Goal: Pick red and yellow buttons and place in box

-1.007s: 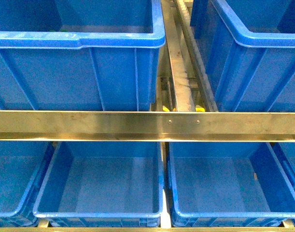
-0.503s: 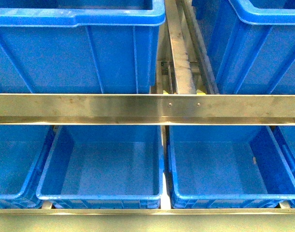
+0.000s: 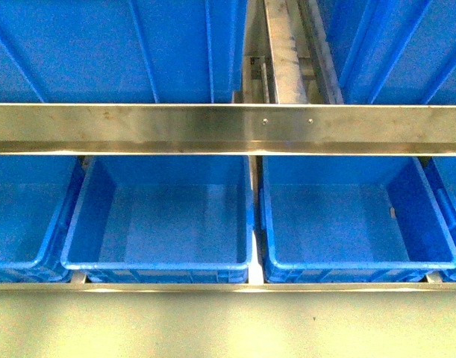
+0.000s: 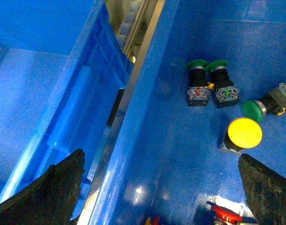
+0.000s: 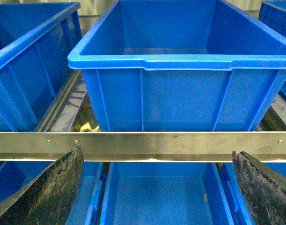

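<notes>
In the left wrist view, my left gripper (image 4: 161,197) hangs open inside a blue bin (image 4: 171,140), apart from the parts on its floor. A yellow button (image 4: 245,132) lies close to one fingertip (image 4: 267,192). A red button (image 4: 225,215) shows partly at the picture's edge between the fingers. My right gripper (image 5: 157,197) is open with nothing in it, over an empty lower blue bin (image 5: 157,187) behind a steel rail (image 5: 143,145). I cannot tell which bin is the box. Neither arm shows in the front view.
Three green-capped buttons (image 4: 216,65) lie farther along the same bin floor. A neighbouring bin (image 4: 40,93) sits beside it across a metal strip. The front view shows two empty lower bins (image 3: 160,216) (image 3: 354,216) under a steel rail (image 3: 228,127). An upper bin (image 5: 180,61) stands behind the rail.
In the front view the rail and bins have slid upward in the picture. The upper bins' rims have left the top, and a pale surface now shows along the bottom.
</notes>
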Robot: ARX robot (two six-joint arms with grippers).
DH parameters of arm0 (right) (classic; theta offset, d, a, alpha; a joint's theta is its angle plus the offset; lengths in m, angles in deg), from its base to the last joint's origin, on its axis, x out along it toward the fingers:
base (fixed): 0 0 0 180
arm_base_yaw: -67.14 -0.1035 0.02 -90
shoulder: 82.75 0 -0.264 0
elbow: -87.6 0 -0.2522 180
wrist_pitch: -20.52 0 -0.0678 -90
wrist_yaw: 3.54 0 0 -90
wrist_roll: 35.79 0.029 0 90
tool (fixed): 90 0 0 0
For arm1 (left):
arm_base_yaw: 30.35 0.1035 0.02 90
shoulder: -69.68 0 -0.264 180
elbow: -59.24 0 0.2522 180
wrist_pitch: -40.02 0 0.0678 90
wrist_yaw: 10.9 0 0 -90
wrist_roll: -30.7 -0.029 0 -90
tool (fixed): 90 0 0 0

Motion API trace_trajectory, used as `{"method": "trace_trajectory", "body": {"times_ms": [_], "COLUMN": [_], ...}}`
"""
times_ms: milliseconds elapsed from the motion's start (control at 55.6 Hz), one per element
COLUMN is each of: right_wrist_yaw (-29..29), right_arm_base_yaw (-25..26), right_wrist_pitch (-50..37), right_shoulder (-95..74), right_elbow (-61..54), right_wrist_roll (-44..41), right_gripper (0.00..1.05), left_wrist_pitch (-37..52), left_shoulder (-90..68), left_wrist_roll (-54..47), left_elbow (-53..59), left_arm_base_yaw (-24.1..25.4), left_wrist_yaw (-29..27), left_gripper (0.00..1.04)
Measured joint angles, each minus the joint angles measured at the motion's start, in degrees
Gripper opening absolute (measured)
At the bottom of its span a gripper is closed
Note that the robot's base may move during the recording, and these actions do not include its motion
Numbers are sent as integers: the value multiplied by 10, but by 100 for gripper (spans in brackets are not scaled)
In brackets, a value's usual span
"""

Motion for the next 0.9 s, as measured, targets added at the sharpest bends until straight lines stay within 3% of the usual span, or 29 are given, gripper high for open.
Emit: {"method": "trace_trajectory", "body": {"times_ms": [360,899], "right_wrist_yaw": [0,0], "right_arm_base_yaw": [0,0], "right_wrist_pitch": [0,0], "right_shoulder": [0,0], "right_elbow": [0,0], "right_wrist_roll": [0,0], "right_gripper": [97,97], "left_wrist_pitch": [43,-25], "left_shoulder": [-97,-197], "left_wrist_roll": [-31,3], "left_elbow": [-49,-165], "left_arm_base_yaw": [-22,-48], "left_wrist_yaw": [19,-12], "left_gripper": [97,97]}}
